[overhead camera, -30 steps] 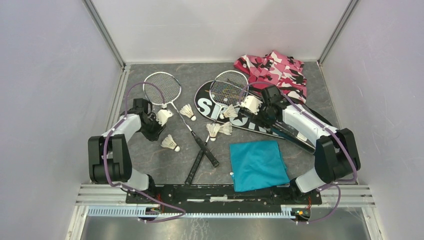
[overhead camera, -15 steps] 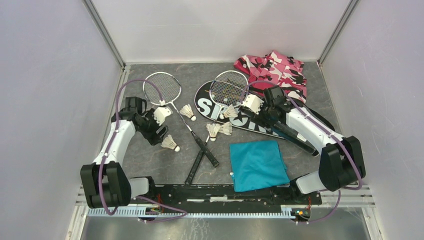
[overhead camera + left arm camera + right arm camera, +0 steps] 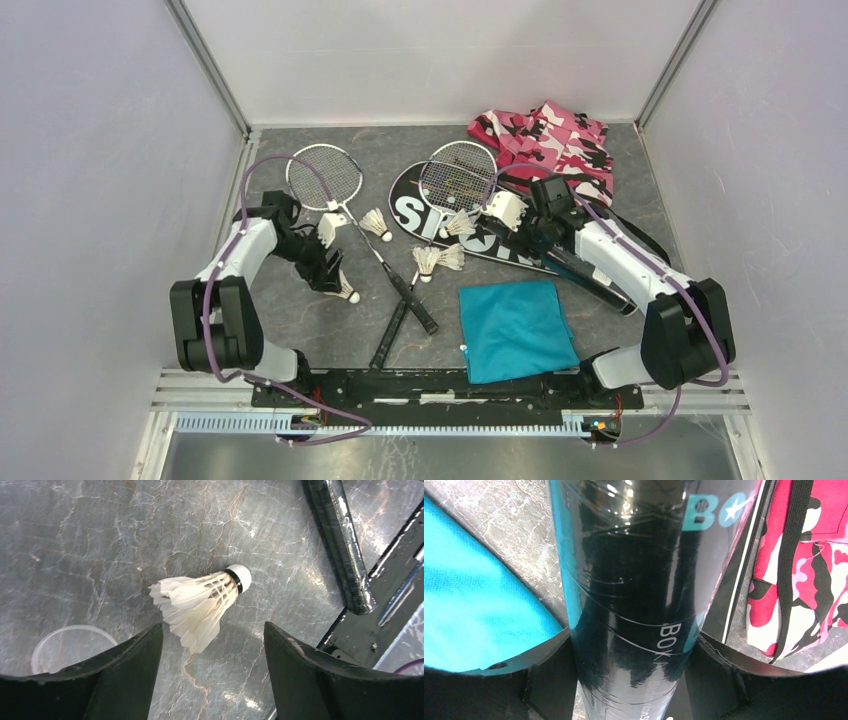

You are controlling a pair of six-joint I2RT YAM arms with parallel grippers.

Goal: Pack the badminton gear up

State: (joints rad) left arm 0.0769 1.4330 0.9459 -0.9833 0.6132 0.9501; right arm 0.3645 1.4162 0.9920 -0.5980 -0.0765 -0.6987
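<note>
The left claw [image 3: 212,630] hung wide open and empty over a feather shuttlecock [image 3: 200,605] that lay on its side on the counter [image 3: 75,540]. The shuttlecock sat between the fingers, its long axis slanted across the gap (cork end toward the racquet handle [image 3: 340,545] on the right). Farther right, the right claw [image 3: 634,645] was clamped around the long black tube [image 3: 624,580], over the "SPORT" bag [image 3: 420,212].

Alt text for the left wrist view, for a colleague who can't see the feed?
A white feather shuttlecock lies on its side on the grey marbled table, its feathers between the fingertips of the open left gripper, not gripped. A black racquet handle lies at upper right.
</note>
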